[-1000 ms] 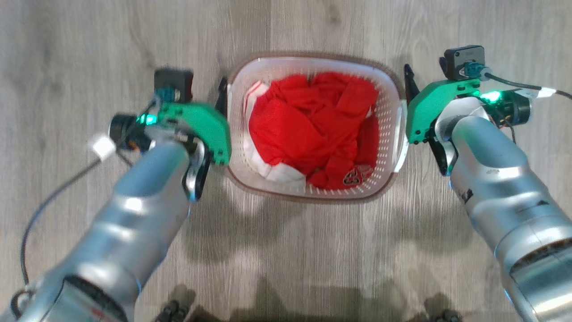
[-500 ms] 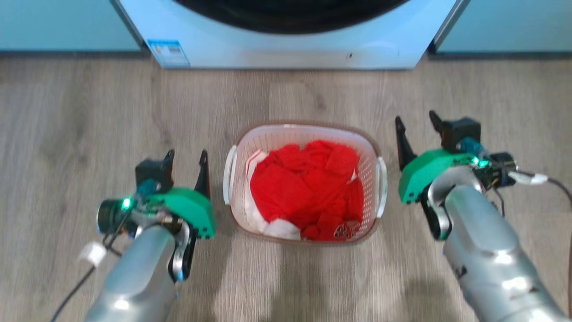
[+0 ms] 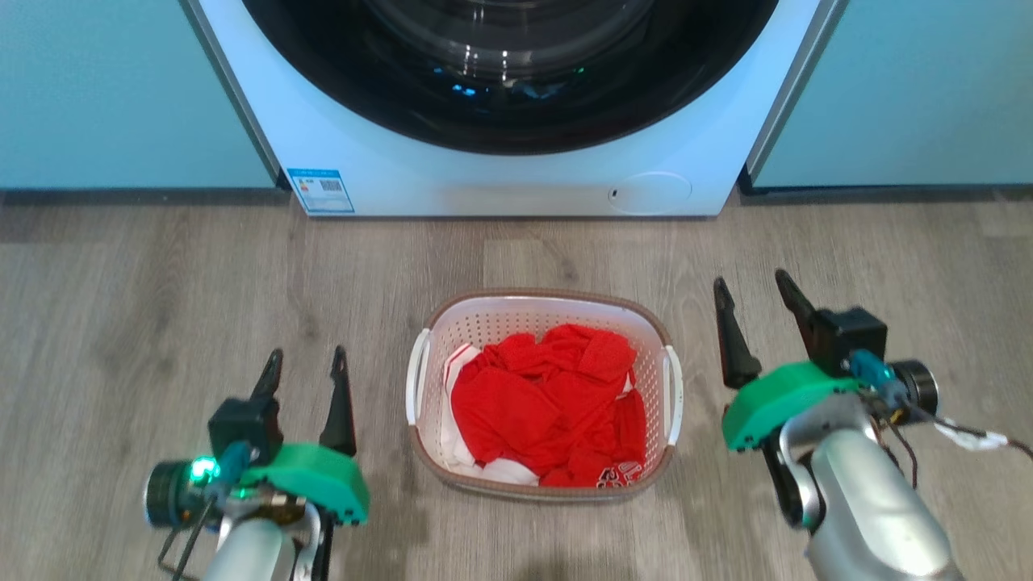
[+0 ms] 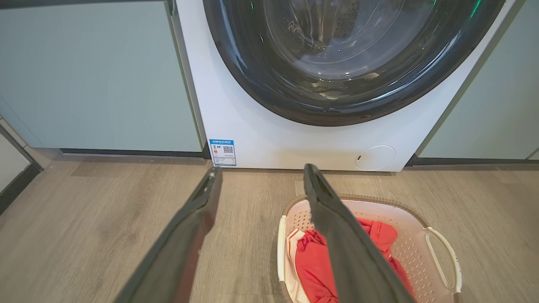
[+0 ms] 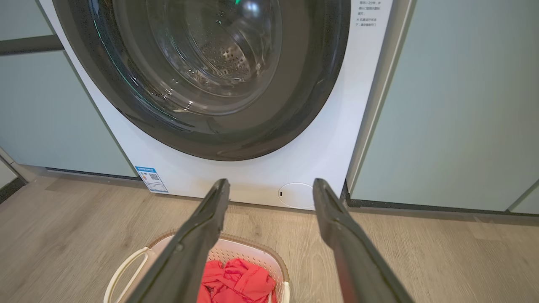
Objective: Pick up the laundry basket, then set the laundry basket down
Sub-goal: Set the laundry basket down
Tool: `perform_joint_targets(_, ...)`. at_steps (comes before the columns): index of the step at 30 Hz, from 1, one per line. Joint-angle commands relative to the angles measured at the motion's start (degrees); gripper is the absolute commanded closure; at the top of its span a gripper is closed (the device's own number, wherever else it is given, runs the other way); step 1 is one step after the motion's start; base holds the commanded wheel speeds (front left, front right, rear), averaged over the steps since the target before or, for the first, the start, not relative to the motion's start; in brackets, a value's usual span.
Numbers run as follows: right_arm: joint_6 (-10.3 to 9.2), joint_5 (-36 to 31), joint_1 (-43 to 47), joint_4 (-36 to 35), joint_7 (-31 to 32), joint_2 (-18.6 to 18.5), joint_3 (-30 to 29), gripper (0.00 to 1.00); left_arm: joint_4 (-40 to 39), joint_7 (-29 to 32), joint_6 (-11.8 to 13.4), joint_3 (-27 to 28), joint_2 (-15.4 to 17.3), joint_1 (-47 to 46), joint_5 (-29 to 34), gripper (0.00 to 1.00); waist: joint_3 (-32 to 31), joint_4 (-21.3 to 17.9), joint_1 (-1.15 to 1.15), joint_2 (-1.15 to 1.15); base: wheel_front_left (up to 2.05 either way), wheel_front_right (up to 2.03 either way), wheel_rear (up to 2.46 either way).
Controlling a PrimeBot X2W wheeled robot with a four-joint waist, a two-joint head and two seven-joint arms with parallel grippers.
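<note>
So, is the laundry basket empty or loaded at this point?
Loaded: the laundry basket holds a crumpled heap of red and white clothing that covers its bottom and sits below the rim.

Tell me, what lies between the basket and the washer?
Only bare wood floor lies between the basket and the washer; the head view shows this stretch plainly.

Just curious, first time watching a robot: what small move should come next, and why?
Probably pull both arms back to rest: the laundry basket sits on the floor, and the left gripper and right gripper are open, clear of its handles, so it looks already set down.
</note>
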Motion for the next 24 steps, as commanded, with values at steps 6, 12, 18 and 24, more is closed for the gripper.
perform_joint_targets(6,0.35,-0.9,4.7,-6.8,-0.8,0.5,0.2,0.00,-6.1,-0.5,-0.2,5.2,-0.4,4.0,3.3,0.00,-2.5,-0.4,0.01,0.00,0.00,0.00,0.00)
perform_joint_targets(12,0.35,-1.4,9.0,-10.8,-0.8,0.5,-0.6,0.00,-8.4,-0.5,-0.7,7.6,-1.2,7.9,5.0,0.00,-4.2,-0.8,0.01,0.00,0.00,0.00,0.00)
perform_joint_targets(18,0.35,-1.4,11.5,-12.4,-0.8,0.5,-0.9,0.00,-9.8,-0.5,-1.7,9.0,-1.8,10.1,6.0,0.00,-6.1,-1.2,0.01,0.00,0.00,0.00,0.00)
perform_joint_targets(24,0.35,-1.1,13.5,-13.3,-0.8,0.5,-0.9,0.00,-11.0,-0.5,-2.9,10.2,-2.2,11.7,7.1,0.00,-7.7,-1.7,0.01,0.00,0.00,0.00,0.00)
